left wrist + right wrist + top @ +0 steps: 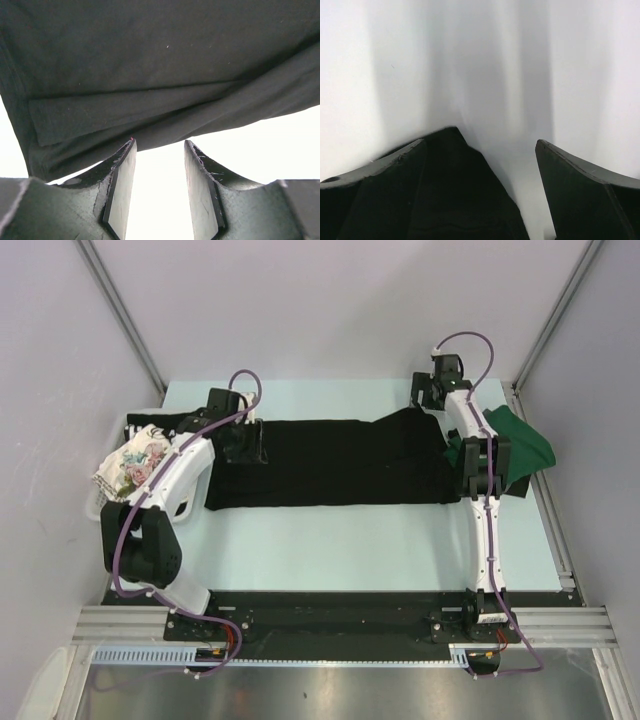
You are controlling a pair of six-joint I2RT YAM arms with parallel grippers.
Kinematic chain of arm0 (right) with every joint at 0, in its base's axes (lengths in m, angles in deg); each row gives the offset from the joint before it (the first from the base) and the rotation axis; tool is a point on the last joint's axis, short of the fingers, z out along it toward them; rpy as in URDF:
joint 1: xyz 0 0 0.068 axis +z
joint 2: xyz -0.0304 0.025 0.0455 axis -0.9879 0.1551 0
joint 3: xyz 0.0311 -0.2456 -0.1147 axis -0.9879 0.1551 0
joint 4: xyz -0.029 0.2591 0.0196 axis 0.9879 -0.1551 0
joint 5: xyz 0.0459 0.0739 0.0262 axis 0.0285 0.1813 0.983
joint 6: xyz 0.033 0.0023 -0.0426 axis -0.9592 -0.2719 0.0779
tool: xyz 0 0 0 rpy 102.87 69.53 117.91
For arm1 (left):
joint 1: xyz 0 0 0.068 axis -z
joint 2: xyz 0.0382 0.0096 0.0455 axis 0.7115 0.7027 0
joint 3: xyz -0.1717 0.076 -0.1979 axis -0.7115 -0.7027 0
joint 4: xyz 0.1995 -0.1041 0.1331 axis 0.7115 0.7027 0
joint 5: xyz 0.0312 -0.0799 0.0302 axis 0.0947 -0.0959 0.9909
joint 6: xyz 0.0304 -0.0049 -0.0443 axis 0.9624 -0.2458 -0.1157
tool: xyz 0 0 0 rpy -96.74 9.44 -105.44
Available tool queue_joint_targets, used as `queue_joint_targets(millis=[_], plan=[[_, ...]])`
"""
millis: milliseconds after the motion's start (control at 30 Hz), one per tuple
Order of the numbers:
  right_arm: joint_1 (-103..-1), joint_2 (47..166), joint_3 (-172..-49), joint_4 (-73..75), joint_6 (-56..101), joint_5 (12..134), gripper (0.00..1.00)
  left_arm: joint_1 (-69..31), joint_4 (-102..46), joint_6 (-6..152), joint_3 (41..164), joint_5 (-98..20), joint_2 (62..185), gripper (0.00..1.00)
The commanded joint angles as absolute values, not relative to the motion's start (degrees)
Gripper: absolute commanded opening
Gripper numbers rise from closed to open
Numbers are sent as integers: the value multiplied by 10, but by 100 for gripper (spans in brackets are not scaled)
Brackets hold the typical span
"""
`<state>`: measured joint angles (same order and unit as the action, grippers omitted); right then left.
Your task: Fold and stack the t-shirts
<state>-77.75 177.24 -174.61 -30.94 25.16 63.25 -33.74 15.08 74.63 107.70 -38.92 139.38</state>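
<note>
The large black t-shirt [340, 462] lies spread out lengthwise across the table. My left gripper [245, 443] is at its left end, open and empty; in the left wrist view [160, 142] its tips are just short of the shirt's folded hem [150, 105]. My right gripper [430, 392] is at the shirt's far right corner, open. In the right wrist view [481, 143] a black cloth corner [457, 190] lies between the jaws against the left finger [385, 170]. The dark green t-shirt [522, 444] is bunched at the right. The floral t-shirt [132, 465] lies in the basket.
A white slatted basket [105, 443] stands at the table's left edge, with a dark cloth with white marks [153, 427] at its back. Grey walls close in the back and both sides. The table [340, 545] shows bare in front of the black shirt.
</note>
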Motion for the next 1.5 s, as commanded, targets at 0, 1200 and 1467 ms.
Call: queue_joint_targets(millis=[0,1200,1467], plan=[[-776,1774,-1784,-242,244,664,95,-338,153,755,1064,-377,1370,48],[-766,1785,-1769,-250,232,689,51,-331,155,760,1087,-386,1393,47],[-769,1772,-1751,-274,242,693,50,-330,147,756,1072,-393,1388,48]])
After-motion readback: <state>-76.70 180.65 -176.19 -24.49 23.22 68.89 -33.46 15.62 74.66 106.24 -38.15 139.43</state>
